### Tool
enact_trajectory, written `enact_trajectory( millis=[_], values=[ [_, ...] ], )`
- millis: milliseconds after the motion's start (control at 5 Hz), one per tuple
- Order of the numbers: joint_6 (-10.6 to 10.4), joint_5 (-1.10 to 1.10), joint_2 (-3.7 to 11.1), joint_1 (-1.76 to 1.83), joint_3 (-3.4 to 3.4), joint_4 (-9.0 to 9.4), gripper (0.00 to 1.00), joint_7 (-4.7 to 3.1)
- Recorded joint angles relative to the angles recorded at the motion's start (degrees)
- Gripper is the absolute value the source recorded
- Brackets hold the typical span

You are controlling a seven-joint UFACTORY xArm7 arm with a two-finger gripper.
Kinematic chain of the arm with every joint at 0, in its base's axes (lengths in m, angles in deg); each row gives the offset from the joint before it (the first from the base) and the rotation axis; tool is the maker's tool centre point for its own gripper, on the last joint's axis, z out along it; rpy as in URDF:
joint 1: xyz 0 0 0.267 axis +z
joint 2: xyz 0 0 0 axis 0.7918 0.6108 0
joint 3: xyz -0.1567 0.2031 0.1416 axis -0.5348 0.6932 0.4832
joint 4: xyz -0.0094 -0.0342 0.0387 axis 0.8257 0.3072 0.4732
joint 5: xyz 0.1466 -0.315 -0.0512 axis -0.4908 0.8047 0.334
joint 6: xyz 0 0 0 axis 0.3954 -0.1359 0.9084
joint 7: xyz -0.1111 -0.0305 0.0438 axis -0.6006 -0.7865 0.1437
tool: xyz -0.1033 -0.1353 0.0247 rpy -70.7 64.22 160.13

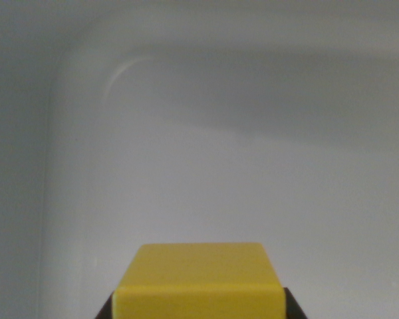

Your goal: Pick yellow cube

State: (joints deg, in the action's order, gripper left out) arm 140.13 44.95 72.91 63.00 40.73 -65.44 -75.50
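- Down at the wrist view's bottom centre, the yellow cube (198,279) sits clamped between the gripper (198,307)'s dark fingers (106,310).
- Behind it is a pale tray (73,73) with a rounded corner; nothing else shows inside.

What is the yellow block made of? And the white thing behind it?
The cube looks like smooth, matte plastic: even yellow colour, softly rounded edges, no grain; painted wood is possible. The white surface behind it looks like glossy moulded plastic, perhaps a tub: it curves at a rounded corner and carries a faint shiny arc. The dark fingers beside the cube show too little to tell.
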Motion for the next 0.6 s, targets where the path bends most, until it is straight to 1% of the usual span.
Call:
enact_trajectory(
  millis=[200,400,600],
  values=[
    [0.0,0.00,0.00,0.00,0.00,0.00,1.00,0.00],
    [2.7,-0.16,-0.95,-0.06,0.06,-1.73,1.00,-0.07],
    [2.7,-0.16,-0.95,-0.06,0.06,-1.73,1.00,-0.07]
  ],
)
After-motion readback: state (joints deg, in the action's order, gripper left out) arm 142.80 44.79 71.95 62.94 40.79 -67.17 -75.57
